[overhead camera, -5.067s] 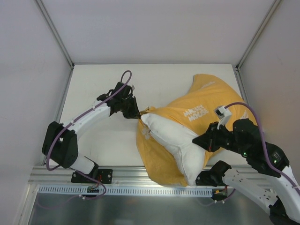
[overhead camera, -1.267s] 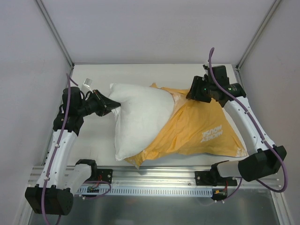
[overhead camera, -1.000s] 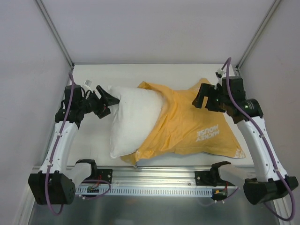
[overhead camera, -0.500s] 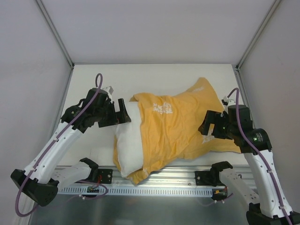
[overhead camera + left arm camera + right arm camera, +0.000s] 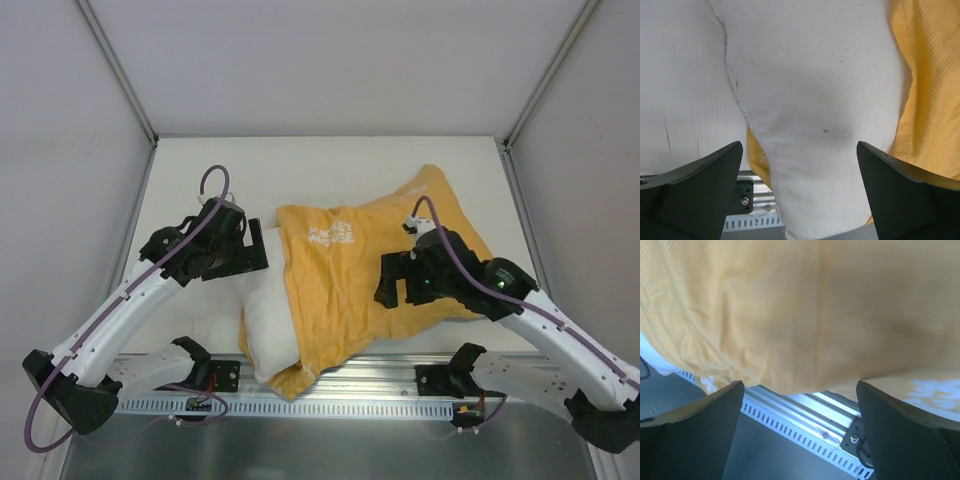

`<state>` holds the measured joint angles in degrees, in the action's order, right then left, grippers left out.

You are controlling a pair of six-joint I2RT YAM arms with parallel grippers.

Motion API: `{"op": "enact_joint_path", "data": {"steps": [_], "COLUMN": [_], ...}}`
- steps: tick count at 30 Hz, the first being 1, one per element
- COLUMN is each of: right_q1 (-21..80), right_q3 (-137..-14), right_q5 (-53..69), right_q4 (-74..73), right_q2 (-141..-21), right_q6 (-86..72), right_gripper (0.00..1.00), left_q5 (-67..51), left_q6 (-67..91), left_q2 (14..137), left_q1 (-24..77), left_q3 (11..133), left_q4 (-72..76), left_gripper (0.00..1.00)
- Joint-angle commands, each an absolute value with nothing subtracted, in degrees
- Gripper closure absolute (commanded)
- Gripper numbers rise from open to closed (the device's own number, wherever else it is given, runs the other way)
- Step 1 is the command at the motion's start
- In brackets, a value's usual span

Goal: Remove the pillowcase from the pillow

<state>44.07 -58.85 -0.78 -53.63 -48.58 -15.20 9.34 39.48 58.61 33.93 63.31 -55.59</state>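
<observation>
You have one pillow [image 5: 262,318] and one pillowcase [image 5: 380,250] on the bench [image 5: 330,165]. There are two arms, each with one claw.

The pillow lies left of the middle of the bench. Only a white strip of it shows. That strip runs from far to near, and its near end comes right up to the metal rail [image 5: 330,405] at the near edge. The rest of the pillow is under the yellow cover.

The pillowcase lies over the pillow and spreads out to the right. Its long side runs from left to right. One corner points to the far right. Its near left corner hangs over the rail. The white letters [image 5: 331,236] sit near its far left corner.

Your left claw [image 5: 256,250] is at the far end of the white strip. In the left wrist view its two fingers [image 5: 700,190] are spread wide, with the pillow between them. They grip nothing.

Your right claw [image 5: 388,285] is over the right half of the pillowcase and points left. In the right wrist view its fingers [image 5: 690,430] are spread wide too. The yellow cloth fills the view past them, and they have no hold on it.
</observation>
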Motion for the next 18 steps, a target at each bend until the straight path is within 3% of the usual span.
{"op": "enact_joint_path", "data": {"steps": [1, 5, 7, 9, 10, 11, 12, 13, 18], "right_q1": [53.50, 63.09, 63.72, 63.46, 63.20, 61.80, 61.00, 58.99, 50.38], "right_q3": [-62.66, -65.21, -65.22, -65.65, -66.79, -67.32, -67.93, -68.72, -71.27], "right_q5": [-8.95, -9.42, -8.27, -9.75, -9.49, -9.06, -8.70, -8.44, -5.46], "right_q4": [-47.39, -42.03, -38.33, -37.62, -37.62, -37.62, -37.62, -37.62, -37.35], "right_q2": [-53.77, -63.09, -68.01, -71.79, -72.59, -73.21, -74.00, -74.18, -74.44], "right_q6": [-21.26, -22.76, -23.20, -23.29, -23.03, -22.24, -21.71, -21.19, -17.94], "right_gripper": [0.00, 0.01, 0.07, 0.48, 0.61, 0.85, 0.95, 0.99, 0.99], "left_q5": [12.40, 10.37, 8.45, 5.90, 4.50, 1.61, 0.28, -0.95, -4.04], "left_q6": [39.82, 39.38, 38.50, 37.27, 36.66, 36.65, 36.74, 37.00, 39.11], "left_q2": [59.41, 58.80, 57.49, 56.43, 55.99, 55.64, 54.85, 54.58, 54.75], "left_q1": [34.10, 34.10, 34.10, 34.10, 34.10, 34.19, 34.19, 34.54, 39.37], "left_q3": [66.44, 67.15, 67.32, 67.15, 66.89, 65.93, 65.22, 64.61, 61.53], "left_q4": [-57.57, -57.66, -57.57, -57.57, -57.66, -57.66, -57.57, -57.57, -56.52], "left_gripper": [0.01, 0.01, 0.01, 0.01, 0.02, 0.01, 0.02, 0.02, 0.01]}}
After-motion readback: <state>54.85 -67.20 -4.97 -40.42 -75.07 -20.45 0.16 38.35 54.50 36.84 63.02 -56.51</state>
